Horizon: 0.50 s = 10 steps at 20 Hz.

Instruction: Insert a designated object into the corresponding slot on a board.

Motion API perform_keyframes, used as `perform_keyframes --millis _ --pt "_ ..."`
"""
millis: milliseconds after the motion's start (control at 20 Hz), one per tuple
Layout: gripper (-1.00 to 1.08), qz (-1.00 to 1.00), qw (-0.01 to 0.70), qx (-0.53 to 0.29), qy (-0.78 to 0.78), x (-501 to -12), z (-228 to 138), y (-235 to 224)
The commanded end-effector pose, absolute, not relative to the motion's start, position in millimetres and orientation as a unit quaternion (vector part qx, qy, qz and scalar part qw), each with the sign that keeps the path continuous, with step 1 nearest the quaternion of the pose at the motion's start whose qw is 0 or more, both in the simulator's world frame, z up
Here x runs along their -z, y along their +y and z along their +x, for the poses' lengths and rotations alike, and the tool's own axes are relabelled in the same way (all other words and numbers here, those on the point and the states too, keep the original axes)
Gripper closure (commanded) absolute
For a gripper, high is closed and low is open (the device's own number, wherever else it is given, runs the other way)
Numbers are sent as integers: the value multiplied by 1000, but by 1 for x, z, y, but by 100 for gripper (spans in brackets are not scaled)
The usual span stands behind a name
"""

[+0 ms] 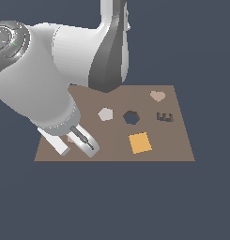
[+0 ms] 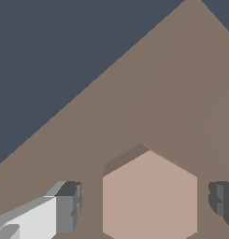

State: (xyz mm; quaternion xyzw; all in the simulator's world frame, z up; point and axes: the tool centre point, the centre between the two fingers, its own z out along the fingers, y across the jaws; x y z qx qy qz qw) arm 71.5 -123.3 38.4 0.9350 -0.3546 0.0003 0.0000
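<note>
The designated object, a flat tan-pink hexagonal block, lies on the brown board between my gripper's two fingers. In the wrist view there is a gap on each side, between the block and the fingers. My gripper is open and low over the board's near corner on the exterior view's left. There only a sliver of the block shows behind the fingers. The slot, a dark hexagonal hole, is in the middle of the board, well to the exterior view's right of my gripper.
A pale grey pentagon lies just left of the slot in the exterior view. A tan heart piece sits near the far edge. A dark E-shaped cutout lies right of the slot, and an orange square tile in front of it.
</note>
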Motion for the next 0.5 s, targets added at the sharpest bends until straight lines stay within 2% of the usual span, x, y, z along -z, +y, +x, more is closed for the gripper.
perform_keyframes --millis 0,100,150,450 --pt "-92 935 0 0 -354 -31 71 -123" --pt "-92 935 0 0 -354 -30 71 -123" --pt "108 935 0 0 -354 -30 71 -123" --pt "108 935 0 0 -354 -30 71 -123"
